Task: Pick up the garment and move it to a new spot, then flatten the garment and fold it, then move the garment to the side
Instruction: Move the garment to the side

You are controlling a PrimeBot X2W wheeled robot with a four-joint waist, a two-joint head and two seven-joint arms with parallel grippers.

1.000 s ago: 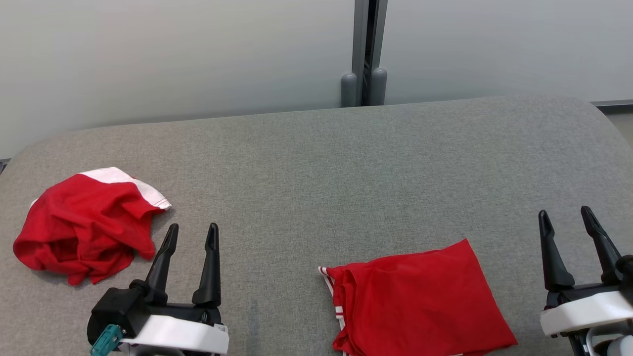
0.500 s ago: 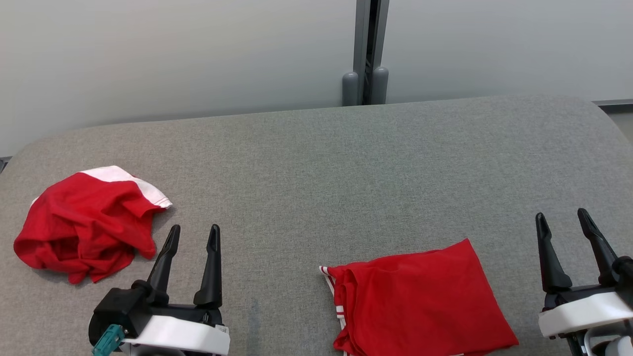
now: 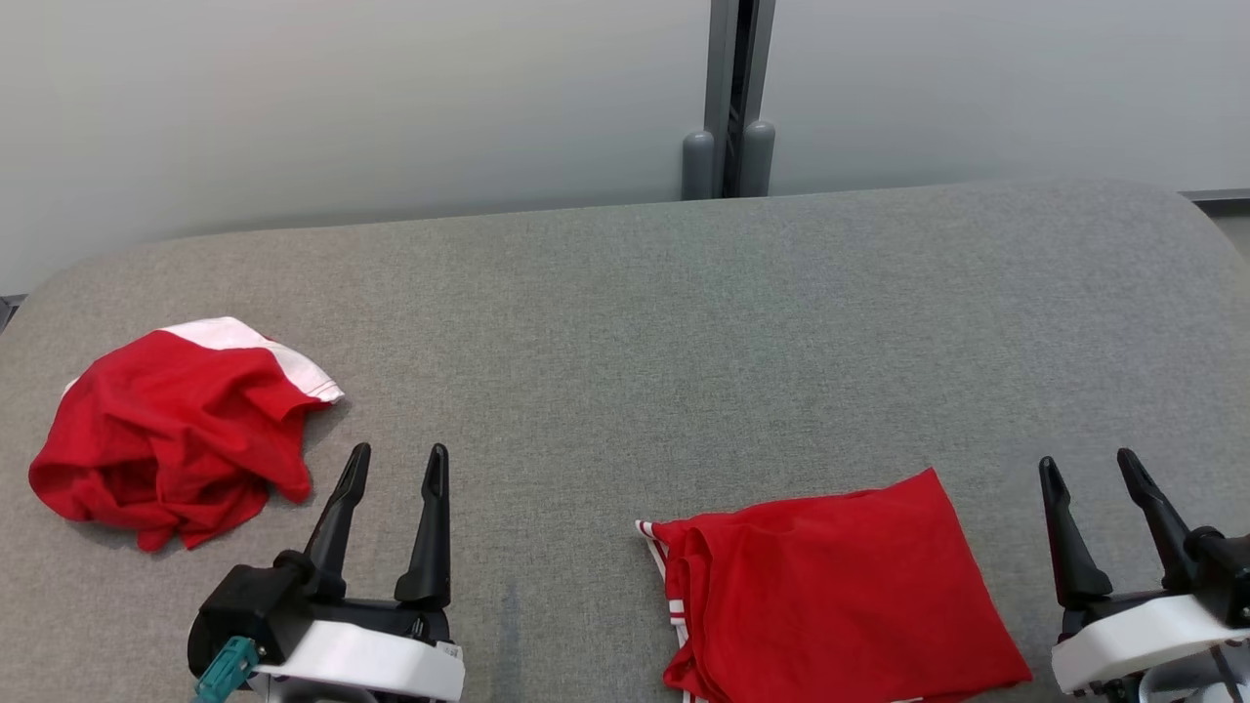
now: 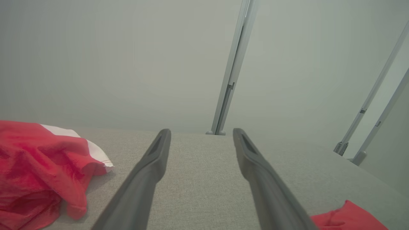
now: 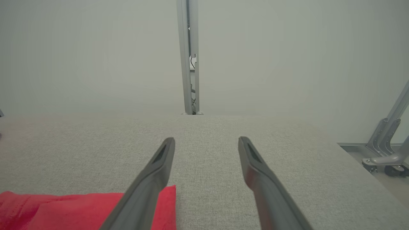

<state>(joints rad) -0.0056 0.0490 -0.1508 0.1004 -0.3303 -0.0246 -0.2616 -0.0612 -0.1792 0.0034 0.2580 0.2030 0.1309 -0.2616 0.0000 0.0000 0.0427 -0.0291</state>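
A crumpled red garment [image 3: 171, 434] with a white band lies in a heap at the left of the grey padded table [image 3: 684, 322]. It also fills the left of the left wrist view as the garment [image 4: 41, 169]. My left gripper [image 3: 400, 451] is open just right of the heap and apart from it, with bare table between the fingers of the gripper [image 4: 201, 131]. A second red garment [image 3: 830, 596], folded flat with striped trim, lies at the near middle-right. My right gripper [image 3: 1086, 460] is open to its right and holds nothing. In the right wrist view, that folded garment [image 5: 64, 210] lies left of the gripper [image 5: 207, 139].
A pale wall with a grey metal post [image 3: 730, 98] runs behind the table. The table's right end is rounded, and beyond it stand metal frame legs [image 5: 383, 150] on the floor. Bare grey cloth stretches between the two garments.
The head view has shifted slightly. The right gripper sits a little lower in it, nearer the folded garment. Both grippers stay open, and neither garment has moved.
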